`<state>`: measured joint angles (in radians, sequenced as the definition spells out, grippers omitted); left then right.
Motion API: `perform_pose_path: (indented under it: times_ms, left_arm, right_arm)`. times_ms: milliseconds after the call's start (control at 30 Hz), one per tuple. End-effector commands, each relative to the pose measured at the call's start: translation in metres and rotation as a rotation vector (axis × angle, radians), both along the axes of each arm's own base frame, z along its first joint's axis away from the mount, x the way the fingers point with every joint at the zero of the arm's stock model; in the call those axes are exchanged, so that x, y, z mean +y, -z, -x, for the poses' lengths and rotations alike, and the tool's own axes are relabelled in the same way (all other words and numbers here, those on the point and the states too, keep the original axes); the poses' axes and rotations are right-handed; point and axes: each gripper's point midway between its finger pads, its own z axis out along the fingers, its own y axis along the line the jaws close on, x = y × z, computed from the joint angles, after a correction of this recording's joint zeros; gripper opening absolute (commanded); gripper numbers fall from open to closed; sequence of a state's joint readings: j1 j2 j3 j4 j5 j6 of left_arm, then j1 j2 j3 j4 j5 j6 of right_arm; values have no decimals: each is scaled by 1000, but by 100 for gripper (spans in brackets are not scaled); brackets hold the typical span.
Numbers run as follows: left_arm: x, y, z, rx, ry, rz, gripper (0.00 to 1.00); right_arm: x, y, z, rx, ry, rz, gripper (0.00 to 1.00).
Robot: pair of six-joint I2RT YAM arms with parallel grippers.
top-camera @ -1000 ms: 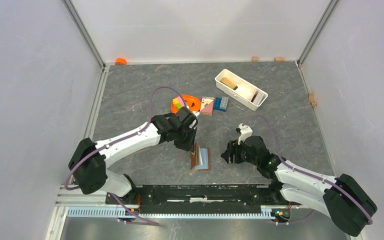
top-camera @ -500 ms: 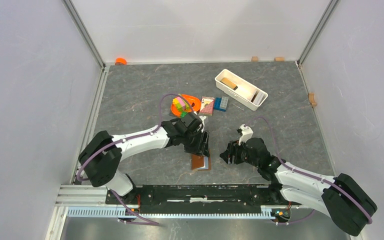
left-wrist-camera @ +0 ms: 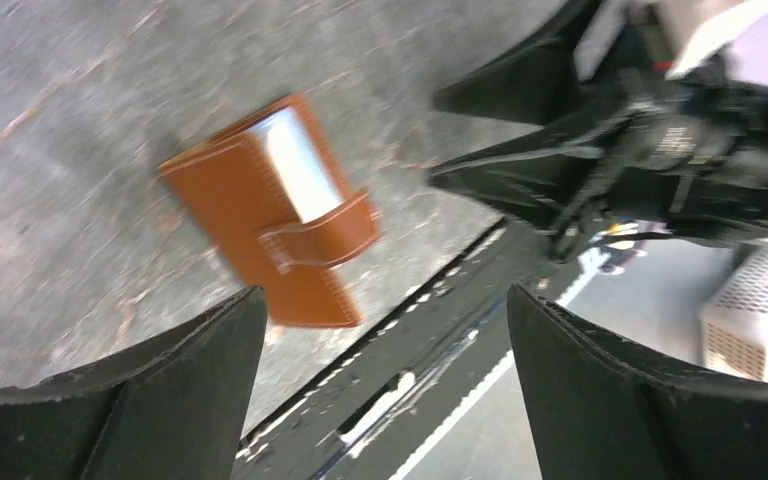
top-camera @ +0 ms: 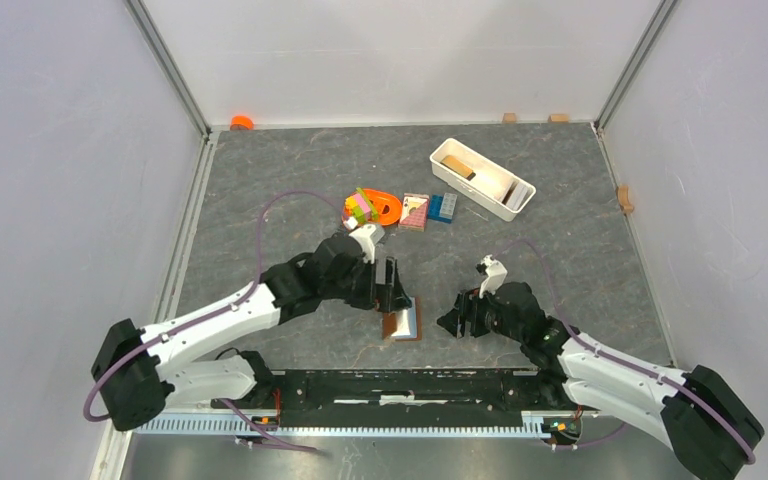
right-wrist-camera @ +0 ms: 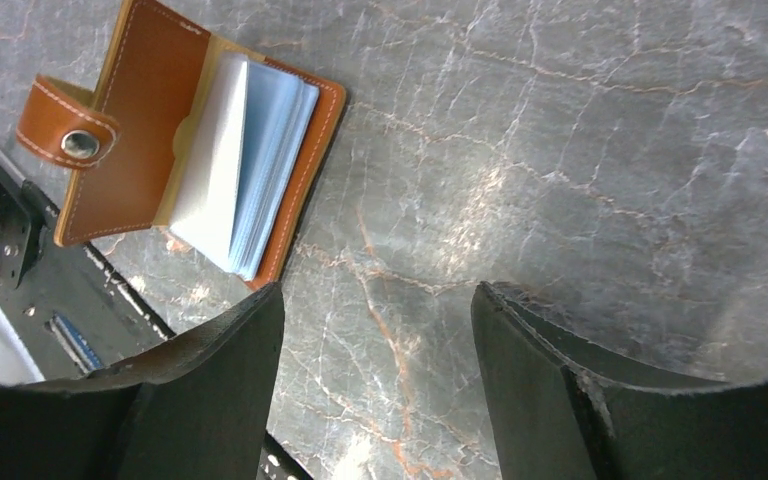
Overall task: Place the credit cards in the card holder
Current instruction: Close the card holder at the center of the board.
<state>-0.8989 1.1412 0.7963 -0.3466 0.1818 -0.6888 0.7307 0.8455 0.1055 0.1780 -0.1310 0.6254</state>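
Observation:
The brown leather card holder (top-camera: 401,323) lies on the grey table near the front rail, its covers partly apart. Pale blue and white credit cards (right-wrist-camera: 245,170) sit stacked between the covers, and the strap with the snap button (right-wrist-camera: 80,145) hangs loose. My left gripper (top-camera: 392,285) hovers just behind the holder (left-wrist-camera: 260,210), open and holding nothing. My right gripper (top-camera: 455,320) is low over the table just right of the holder, also open and holding nothing; bare table shows between its fingers (right-wrist-camera: 210,400).
A white tray (top-camera: 482,178) with a tan block stands at the back right. An orange piece with coloured bricks (top-camera: 370,207), a pink patterned block (top-camera: 415,211) and blue bricks (top-camera: 442,207) lie mid-table. The black rail (top-camera: 400,385) runs along the front edge.
My left gripper has opened and let go of the holder's cover, then drawn back slightly. The holder still stands partly open. The right jaws have widened a little.

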Motion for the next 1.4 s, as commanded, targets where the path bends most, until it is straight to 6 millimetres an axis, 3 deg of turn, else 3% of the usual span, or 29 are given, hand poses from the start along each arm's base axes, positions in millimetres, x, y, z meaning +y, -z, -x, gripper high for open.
perform_pose_path:
  times_ms: [0, 100, 300, 467, 533, 733, 967, 1200, 1367]
  left_arm:
    - [36, 40, -7, 10, -184, -107, 92]
    - [42, 50, -8, 4, -239, -70, 80]
    - [27, 74, -3, 63, -191, -61, 63]
    - [15, 90, -5, 87, -159, -71, 61]
    - [15, 97, -7, 89, -157, -95, 60]
    - [18, 112, -10, 90, -158, -151, 56]
    - [18, 123, -10, 97, -147, -169, 51]
    - [18, 131, -9, 101, -140, -181, 39]
    - [11, 131, -9, 106, -134, -141, 37]
  right_arm:
    - [7, -5, 11, 36, -17, -52, 76]
    - [13, -12, 12, 29, -29, -76, 79]
    - [28, -21, 16, 31, -58, -110, 82]
    - [42, -27, 22, 34, -86, -133, 84]
    - [48, -29, 24, 36, -92, -146, 93]
    - [66, -32, 26, 58, -107, -177, 93]
    - [78, -20, 22, 97, -77, -145, 89]
    - [74, 2, 20, 147, -5, -120, 75]
    - [78, 10, 25, 175, -8, -128, 67]
